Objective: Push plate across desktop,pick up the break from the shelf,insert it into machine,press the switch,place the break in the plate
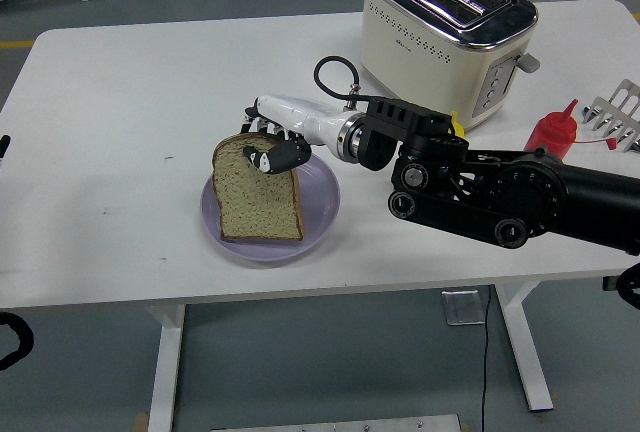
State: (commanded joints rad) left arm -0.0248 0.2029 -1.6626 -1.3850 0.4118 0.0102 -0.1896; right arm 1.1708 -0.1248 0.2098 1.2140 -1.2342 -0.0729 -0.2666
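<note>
The step in hand looks like the last one: setting the bread in the plate. Taking the plate as the landmark, the lilac plate (pixel 318 214) sits toward the near side of the white surface (pixel 120 132), left of centre. The slice of bread (pixel 258 202) stands over the plate's left half, its lower edge down on or just above the plate floor (contact cannot be told for sure), its face leaning back toward the hand.

The right hand (pixel 272 148) reaches in from the plate's right, over its far rim, and its fingers (pixel 268 157) are closed on the top crust of the slice, pinching it from front and back. The black forearm (pixel 500 197) lies low over the surface to the right of the plate.

Beyond and to the right of the plate stands the cream toaster (pixel 445 32), its slots empty so far as can be seen. Farther right are a red squeeze bottle (pixel 552 132) and, at the edge of view, a metal rack (pixel 618 112). Of the left hand only a black fingertip is in view, at the left edge.

The next move calls for lowering the slice until it lies flat, then releasing the crust and lifting clear without dragging the bread or nudging the plate. A slice let go while leaning could tip over the left rim.
</note>
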